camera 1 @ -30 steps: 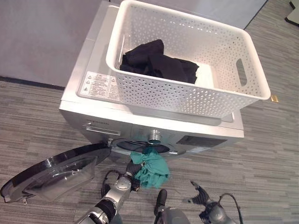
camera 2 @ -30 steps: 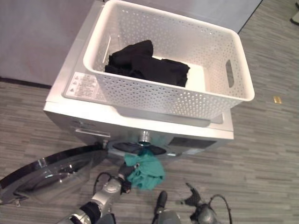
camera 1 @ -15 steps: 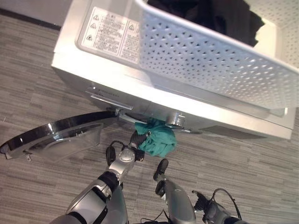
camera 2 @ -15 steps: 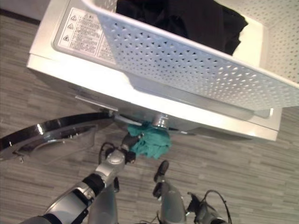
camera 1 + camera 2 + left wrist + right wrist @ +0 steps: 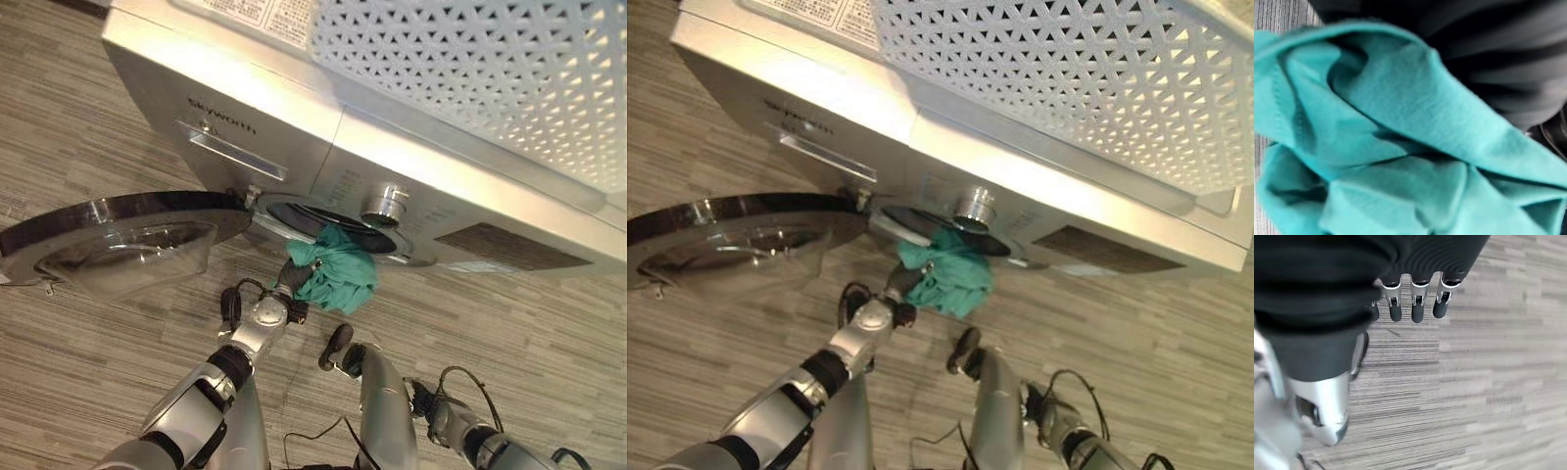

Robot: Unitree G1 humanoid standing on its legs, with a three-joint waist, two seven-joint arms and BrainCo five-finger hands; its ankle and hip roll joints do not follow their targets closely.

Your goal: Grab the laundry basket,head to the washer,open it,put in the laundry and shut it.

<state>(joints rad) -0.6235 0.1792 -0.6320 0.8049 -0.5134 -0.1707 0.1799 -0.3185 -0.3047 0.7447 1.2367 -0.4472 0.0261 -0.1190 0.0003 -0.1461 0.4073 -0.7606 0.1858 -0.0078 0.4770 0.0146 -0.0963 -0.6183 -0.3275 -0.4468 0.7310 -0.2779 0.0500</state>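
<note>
One teal garment (image 5: 335, 279) in left fingers (image 5: 294, 282).

Laundry spot in an office-like room, silver front-loading washing machine (image 5: 294, 127) standing on grey striped carpet (image 5: 88, 352), white perforated laundry basket (image 5: 470, 78) sitting on top

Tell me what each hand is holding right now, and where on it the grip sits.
The left hand clutches the bunched teal garment at its near edge, by the washer's opening. The right hand holds nothing.

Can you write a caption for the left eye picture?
Left hand pushes a teal cloth into the open washer.
</note>
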